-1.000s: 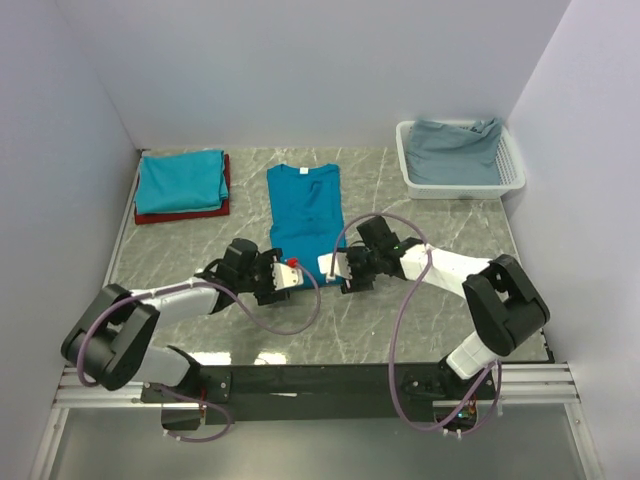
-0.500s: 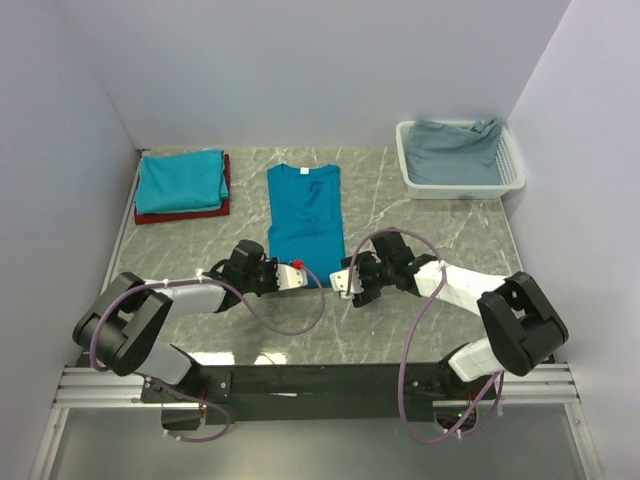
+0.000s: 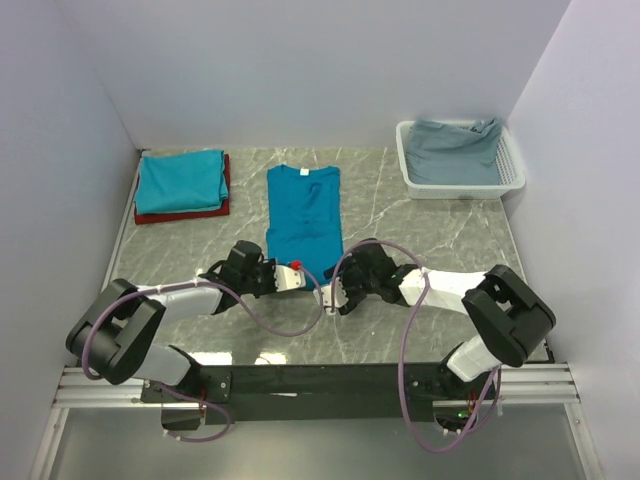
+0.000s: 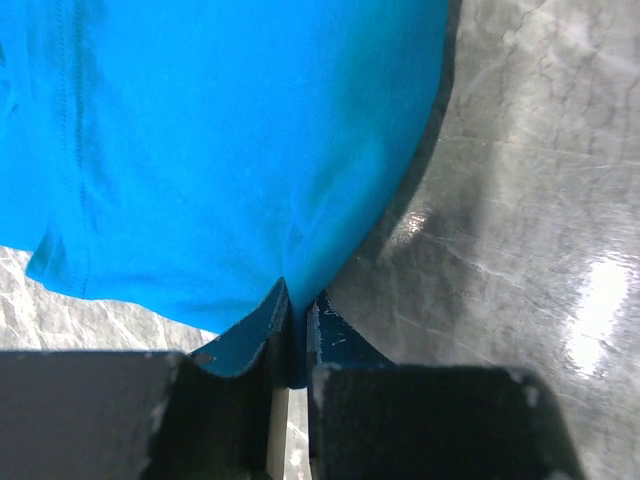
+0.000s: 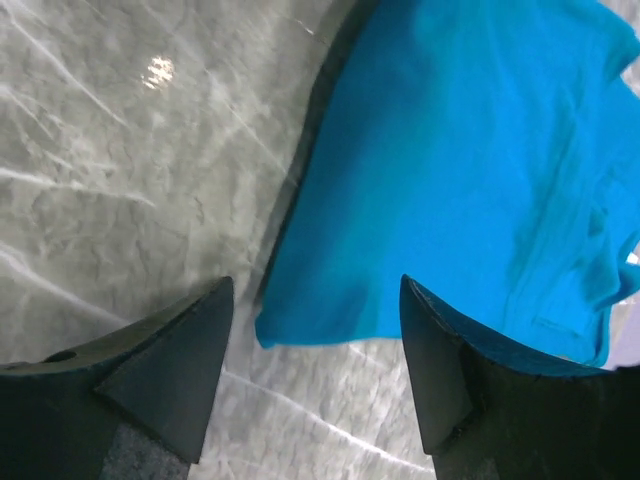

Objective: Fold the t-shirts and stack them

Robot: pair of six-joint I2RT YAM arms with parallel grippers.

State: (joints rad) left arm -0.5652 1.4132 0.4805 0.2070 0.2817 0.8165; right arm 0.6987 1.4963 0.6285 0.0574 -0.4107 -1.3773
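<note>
A teal-blue t-shirt (image 3: 305, 215), folded narrow, lies lengthwise in the middle of the table with its collar at the far end. My left gripper (image 3: 298, 274) is at the shirt's near hem and shut on it. In the left wrist view the cloth (image 4: 240, 150) is pinched between the closed fingers (image 4: 297, 335). My right gripper (image 3: 336, 288) stands open at the near right corner. In the right wrist view that corner of the shirt (image 5: 450, 180) lies between the spread fingertips, gripper (image 5: 315, 330). At the back left a folded teal t-shirt (image 3: 180, 180) rests on a dark red one (image 3: 180, 213).
A white lattice basket (image 3: 455, 190) stands at the back right with grey-blue cloth (image 3: 455, 150) in it. The grey marbled table (image 3: 430, 235) is walled on the left, back and right. Both arms lie low near the table's front middle.
My left gripper has shut on the shirt's near hem. My right arm has swung left and nearer, down to the shirt's near right corner, staying open.
</note>
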